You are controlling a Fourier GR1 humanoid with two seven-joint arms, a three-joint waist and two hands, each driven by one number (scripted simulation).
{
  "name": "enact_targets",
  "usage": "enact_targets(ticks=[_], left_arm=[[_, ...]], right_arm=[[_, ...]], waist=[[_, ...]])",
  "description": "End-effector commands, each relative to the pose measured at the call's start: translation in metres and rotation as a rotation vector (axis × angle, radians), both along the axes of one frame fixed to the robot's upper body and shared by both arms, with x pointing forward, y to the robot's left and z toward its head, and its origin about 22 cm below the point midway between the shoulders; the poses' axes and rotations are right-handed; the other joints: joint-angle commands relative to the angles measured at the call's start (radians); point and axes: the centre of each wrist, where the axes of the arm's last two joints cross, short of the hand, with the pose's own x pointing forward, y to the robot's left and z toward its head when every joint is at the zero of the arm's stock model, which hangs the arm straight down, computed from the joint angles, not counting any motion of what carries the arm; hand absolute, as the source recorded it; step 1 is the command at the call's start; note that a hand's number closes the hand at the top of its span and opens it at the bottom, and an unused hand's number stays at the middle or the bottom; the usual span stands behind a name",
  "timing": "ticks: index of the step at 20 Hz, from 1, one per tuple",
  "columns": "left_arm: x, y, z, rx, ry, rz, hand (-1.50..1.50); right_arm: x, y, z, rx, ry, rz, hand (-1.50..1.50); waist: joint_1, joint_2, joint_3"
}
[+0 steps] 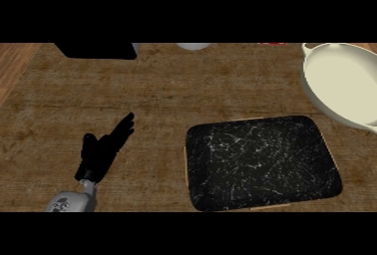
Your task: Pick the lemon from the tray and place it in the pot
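Head view: no lemon is seen on the black tray (pixel 261 162), nor in the cream pot (pixel 346 84) at the right edge, so where it lies cannot be told, and progress cannot be judged. The left hand (pixel 103 152) is held over the bench (pixel 147 89), fingers straight, nothing held. The right hand is not shown.

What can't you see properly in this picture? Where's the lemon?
- Lemon: not visible anywhere in the head view; the black tray shows no lemon on it.
- Right hand: not in view at all; only the left hand shows, open, held over the counter.
- Pot: cut off by the right edge.
- Black box, pale round thing and red thing: cut off by the top edge, too little showing to name.
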Motion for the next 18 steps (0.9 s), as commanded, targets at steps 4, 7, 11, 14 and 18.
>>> enact_targets(ticks=[4, 7, 11, 14, 18], left_arm=[[0.014, 0.000, 0.009, 0.010, -0.014, -0.024, 0.00], [0.007, 0.003, 0.005, -0.008, -0.019, -0.028, 0.00], [0.015, -0.005, 0.004, 0.011, -0.009, -0.037, 0.00], [0.021, -0.011, 0.009, 0.006, -0.039, -0.063, 0.00], [0.019, -0.011, 0.011, 0.002, -0.031, -0.051, 0.00]], right_arm=[[0.043, 0.022, 0.025, -0.094, 0.123, -0.009, 1.50], [0.041, 0.029, -0.014, -0.260, 0.248, -0.038, 1.50], [0.057, 0.048, -0.020, -0.393, 0.402, -0.105, 1.50], [0.068, 0.054, -0.013, -0.271, 0.527, -0.104, 1.50], [0.072, 0.062, -0.030, -0.098, 0.733, -0.172, 1.50]], waist=[[0.017, 0.008, 0.001], [0.033, 0.016, 0.002], [0.038, 0.019, 0.001], [0.050, 0.025, 0.002], [0.053, 0.022, 0.003]])
